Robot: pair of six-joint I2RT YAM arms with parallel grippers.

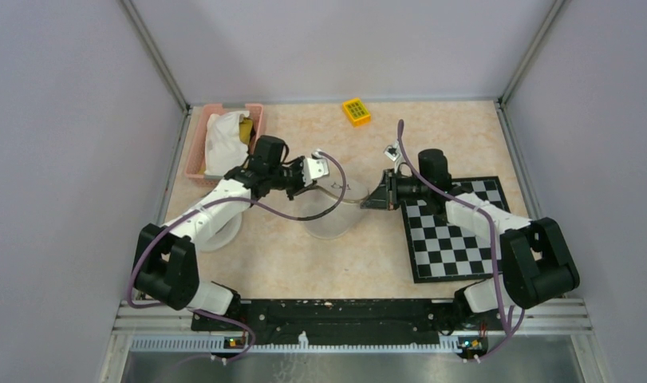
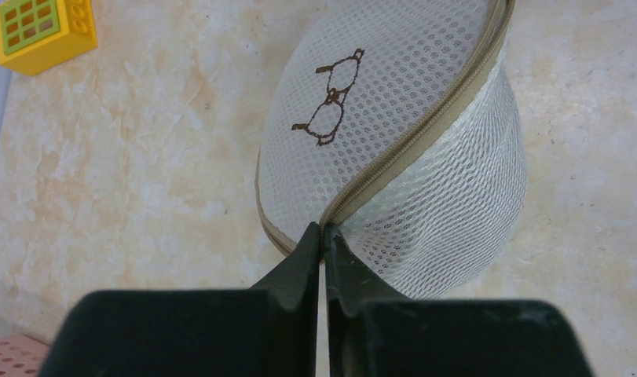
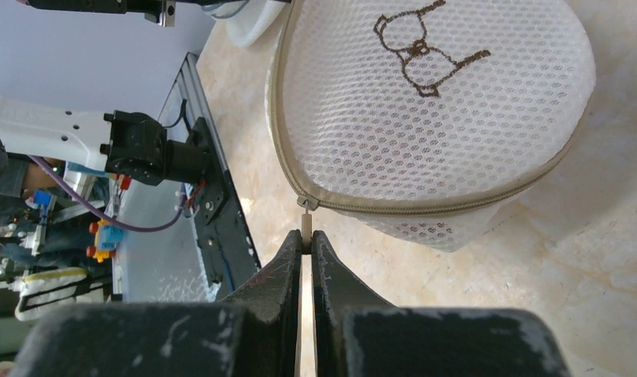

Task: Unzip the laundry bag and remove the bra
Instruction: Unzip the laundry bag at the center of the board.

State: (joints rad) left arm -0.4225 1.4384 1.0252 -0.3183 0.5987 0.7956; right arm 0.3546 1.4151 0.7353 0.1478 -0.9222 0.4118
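Observation:
A white mesh laundry bag (image 1: 333,209) with a beige zipper and a brown embroidered figure sits mid-table; it also shows in the left wrist view (image 2: 393,141) and the right wrist view (image 3: 425,102). The zipper (image 2: 413,141) is closed along its visible length. My left gripper (image 2: 323,229) is shut, pinching the bag's zipper seam at its left end. My right gripper (image 3: 305,236) is shut on the beige zipper pull (image 3: 305,222) at the bag's right end. The bra is hidden inside the bag.
A pink basket (image 1: 194,152) with white cloth stands at the back left. A yellow toy block (image 1: 356,111) lies at the back middle. A black-and-white chequered board (image 1: 455,231) lies right of the bag. A white round container (image 1: 220,231) sits under the left arm.

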